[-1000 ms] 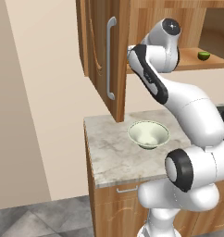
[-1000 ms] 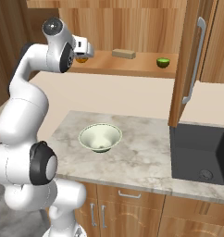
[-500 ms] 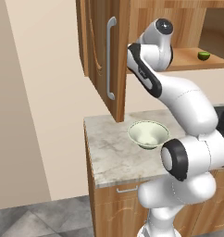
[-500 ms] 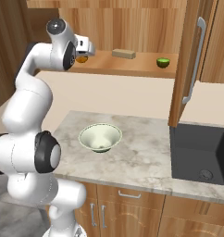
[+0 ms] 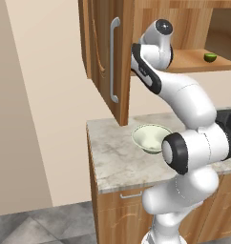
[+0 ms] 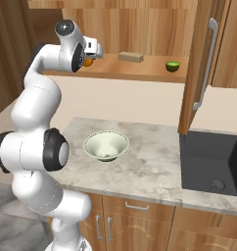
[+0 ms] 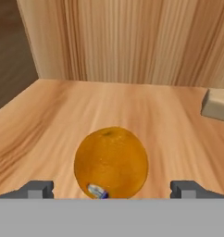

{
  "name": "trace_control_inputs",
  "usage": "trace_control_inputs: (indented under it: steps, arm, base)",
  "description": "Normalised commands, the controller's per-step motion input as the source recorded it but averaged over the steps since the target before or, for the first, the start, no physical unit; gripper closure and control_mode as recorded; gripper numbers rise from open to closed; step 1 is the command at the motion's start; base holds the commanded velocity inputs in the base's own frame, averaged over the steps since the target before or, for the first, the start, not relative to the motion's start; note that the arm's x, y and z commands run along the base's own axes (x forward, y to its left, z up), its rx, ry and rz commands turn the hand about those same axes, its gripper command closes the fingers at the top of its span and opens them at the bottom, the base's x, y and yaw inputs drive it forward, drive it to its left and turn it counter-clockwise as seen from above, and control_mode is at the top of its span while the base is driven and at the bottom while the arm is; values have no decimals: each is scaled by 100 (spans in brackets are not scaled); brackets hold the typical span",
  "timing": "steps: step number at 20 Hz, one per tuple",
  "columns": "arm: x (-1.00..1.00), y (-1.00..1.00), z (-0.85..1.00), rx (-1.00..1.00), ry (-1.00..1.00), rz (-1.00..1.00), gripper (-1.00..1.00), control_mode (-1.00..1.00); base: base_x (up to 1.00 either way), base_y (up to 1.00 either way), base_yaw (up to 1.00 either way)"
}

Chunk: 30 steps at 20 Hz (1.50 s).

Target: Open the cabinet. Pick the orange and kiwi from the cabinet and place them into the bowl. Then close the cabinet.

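The cabinet (image 6: pixel 203 63) stands open, both doors swung out, and its shelf (image 6: pixel 140 69) is in sight. The orange (image 7: pixel 111 159) lies on the shelf at its left end, straight ahead of my gripper (image 7: pixel 111 190). The fingertips (image 7: pixel 38 189) stand wide on either side of the orange without touching it, so the gripper is open. From the right base view the hand (image 6: pixel 91 49) partly covers the orange (image 6: pixel 87 62). The kiwi (image 6: pixel 173 65) (image 5: pixel 210 57) rests at the shelf's right end. The pale bowl (image 6: pixel 106 145) (image 5: pixel 151 137) sits on the counter below, with nothing in it.
A flat tan block (image 6: pixel 130 57) (image 7: pixel 218 105) lies on the shelf between orange and kiwi. The left door with its bar handle (image 5: pixel 115 59) hangs out over the counter's left end. A dark sink (image 6: pixel 213 162) lies right of the bowl.
The hand has edged a little further in over the shelf toward the orange. The jaws have stayed wide, and the fruit and bowl have not moved.
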Motion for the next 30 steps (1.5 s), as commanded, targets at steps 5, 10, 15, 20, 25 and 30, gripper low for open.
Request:
trace_control_inputs:
  steps: [5,10,15,20,25,30]
  arm:
    - [30,0,-6,0,0,0,-100,-100]
    - [26,0,-4,0,1,-1,-100,-100]
    - [19,2,-11,0,1,-2,-100,-100]
    - [10,0,-8,0,2,-2,-100,-100]
    - [5,0,-12,0,4,-2,100,-100]
    - [0,0,-4,0,2,-1,100,-100]
  base:
    - [0,0,0]
    - [0,0,0]
    - [0,0,0]
    - [0,0,0]
    - [0,0,0]
    - [0,0,0]
